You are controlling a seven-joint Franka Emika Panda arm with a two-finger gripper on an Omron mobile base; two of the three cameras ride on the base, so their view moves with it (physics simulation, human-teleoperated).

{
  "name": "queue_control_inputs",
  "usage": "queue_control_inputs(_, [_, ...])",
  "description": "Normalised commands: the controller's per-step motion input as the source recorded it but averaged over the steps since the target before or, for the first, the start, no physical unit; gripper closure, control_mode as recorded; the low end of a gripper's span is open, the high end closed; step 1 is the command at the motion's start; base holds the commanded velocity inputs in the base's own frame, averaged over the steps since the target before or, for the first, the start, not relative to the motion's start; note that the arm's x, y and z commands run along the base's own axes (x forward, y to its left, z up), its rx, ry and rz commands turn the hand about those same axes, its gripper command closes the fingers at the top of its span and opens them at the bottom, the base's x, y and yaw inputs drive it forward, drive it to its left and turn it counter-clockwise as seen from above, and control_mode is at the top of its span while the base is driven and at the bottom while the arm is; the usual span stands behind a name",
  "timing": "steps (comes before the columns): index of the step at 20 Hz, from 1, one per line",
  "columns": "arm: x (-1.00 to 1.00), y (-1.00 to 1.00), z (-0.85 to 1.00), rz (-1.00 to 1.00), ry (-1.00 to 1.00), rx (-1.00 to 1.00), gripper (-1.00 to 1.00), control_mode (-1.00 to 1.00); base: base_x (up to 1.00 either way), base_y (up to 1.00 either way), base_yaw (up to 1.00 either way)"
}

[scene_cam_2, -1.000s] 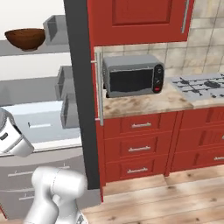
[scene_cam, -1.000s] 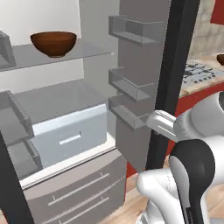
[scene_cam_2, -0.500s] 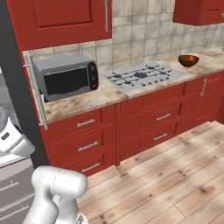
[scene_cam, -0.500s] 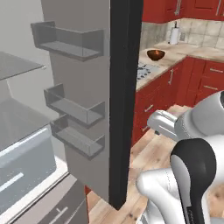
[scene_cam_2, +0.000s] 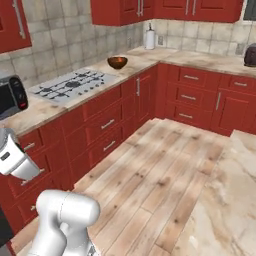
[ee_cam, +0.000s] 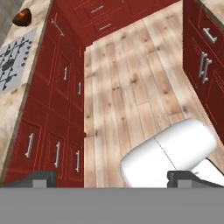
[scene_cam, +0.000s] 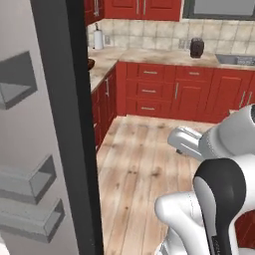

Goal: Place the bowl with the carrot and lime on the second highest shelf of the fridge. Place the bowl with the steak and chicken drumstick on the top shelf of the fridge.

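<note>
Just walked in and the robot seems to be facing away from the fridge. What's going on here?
Nothing is being handled right now. The gripper is open and empty, looking down at the wooden floor between the red cabinets. A brown bowl sits on the counter beside the stovetop, untouched; what is in it is too small to tell. The open fridge door stands at the left of the left base view. That bowl is still not in the fridge.

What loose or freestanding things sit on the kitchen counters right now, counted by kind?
Wooden bowl: 1
Microwave: 1
White paper-towel roll: 1
Dark jar-shaped appliance: 1
Total: 4
The bowl's contents are too small to tell.
</note>
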Motion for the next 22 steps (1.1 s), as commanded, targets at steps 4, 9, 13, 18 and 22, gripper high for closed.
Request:
queue_control_inputs(4, [0.0,0.0,0.0,0.0,0.0,0.0,-1.0,1.0,0.77,-0.81,-0.34])
queue_control_inputs(9, [0.0,0.0,0.0,0.0,0.0,0.0,-1.0,1.0,1.0,-0.09,-0.07])
queue_control_inputs(13, [0.0,0.0,0.0,0.0,0.0,0.0,-1.0,1.0,1.0,-0.22,-0.04])
queue_control_inputs(18, [0.0,0.0,0.0,0.0,0.0,0.0,-1.0,1.0,1.0,-0.13,-0.01])
queue_control_inputs(22, [0.0,0.0,0.0,0.0,0.0,0.0,-1.0,1.0,1.0,0.02,0.0])
